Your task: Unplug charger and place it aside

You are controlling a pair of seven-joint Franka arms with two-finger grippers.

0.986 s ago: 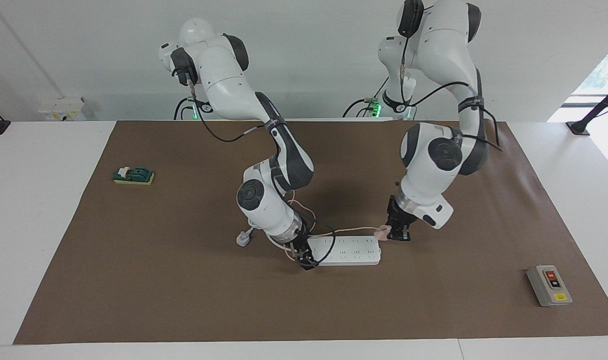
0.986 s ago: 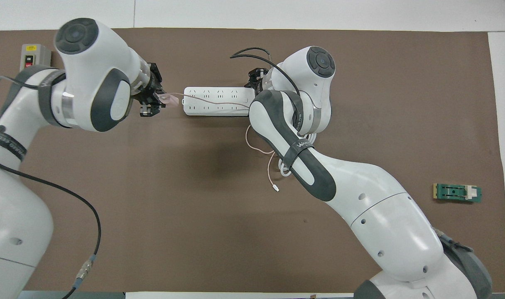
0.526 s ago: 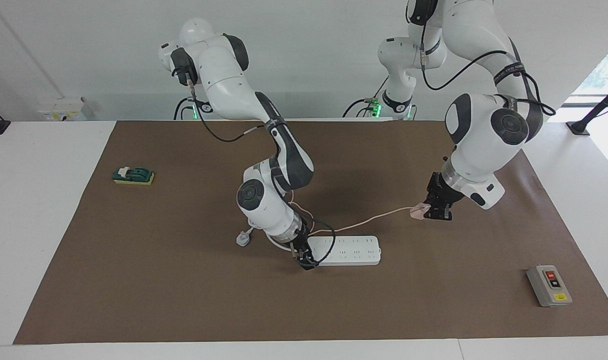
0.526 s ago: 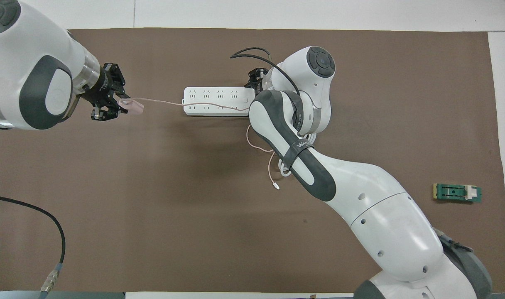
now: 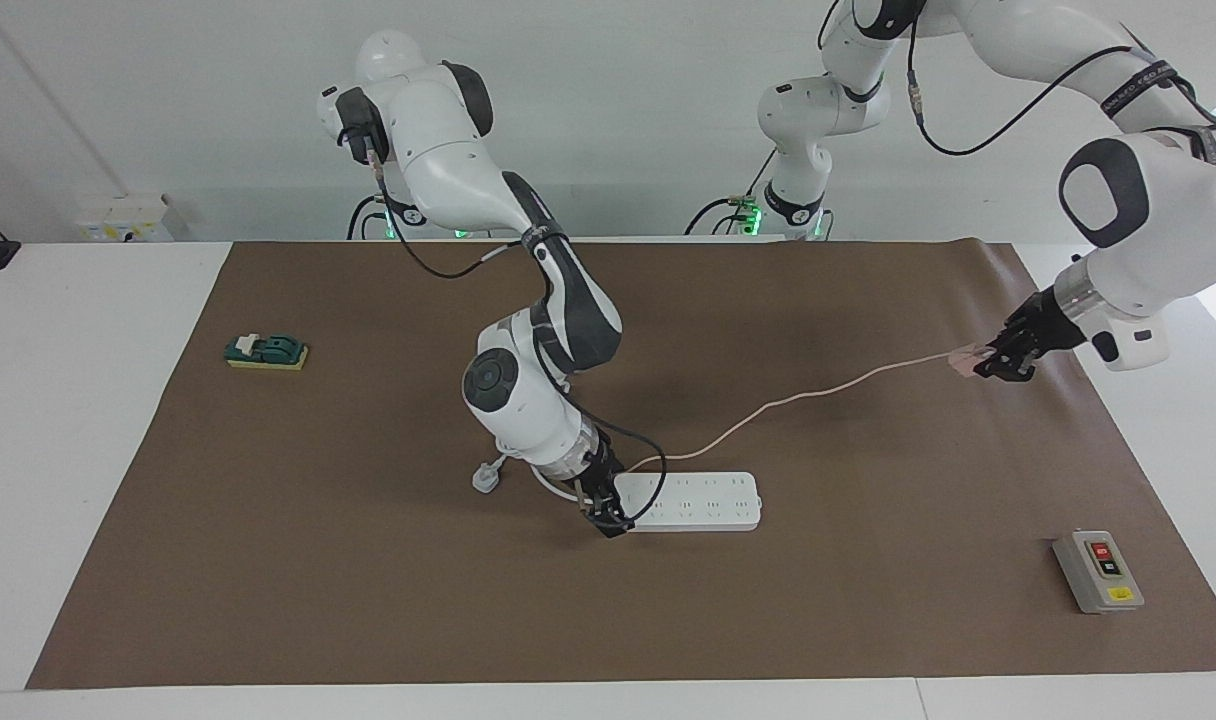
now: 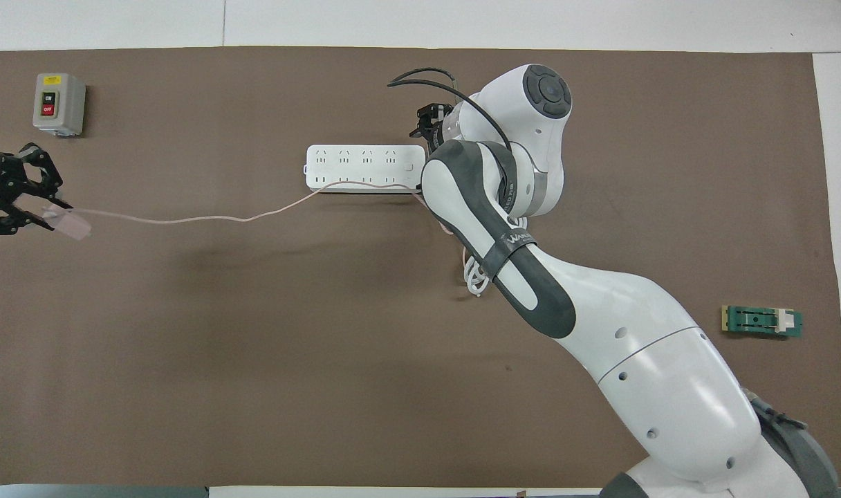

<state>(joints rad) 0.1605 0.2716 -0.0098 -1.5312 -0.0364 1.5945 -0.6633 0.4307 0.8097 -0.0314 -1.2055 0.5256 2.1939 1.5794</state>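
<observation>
The pale-pink charger (image 5: 968,357) is unplugged and held in my left gripper (image 5: 990,362), which is shut on it above the brown mat's edge at the left arm's end. It also shows in the overhead view (image 6: 71,225), at the left gripper (image 6: 41,207). Its thin pink cable (image 5: 768,405) trails in the air back to the white power strip (image 5: 703,500); the cable's connector end is hidden under the right arm. My right gripper (image 5: 608,518) is down at the end of the power strip (image 6: 358,166) toward the right arm's end.
A grey switch box (image 5: 1098,570) stands on the mat at the left arm's end, farther from the robots. A green knife switch (image 5: 266,351) lies at the right arm's end. The strip's white plug (image 5: 486,478) and coiled cord (image 6: 472,277) lie beside the right arm.
My left gripper has carried the charger away from the power strip toward the left arm's end of the table, drawing the cable out. The right gripper stayed at the strip.
</observation>
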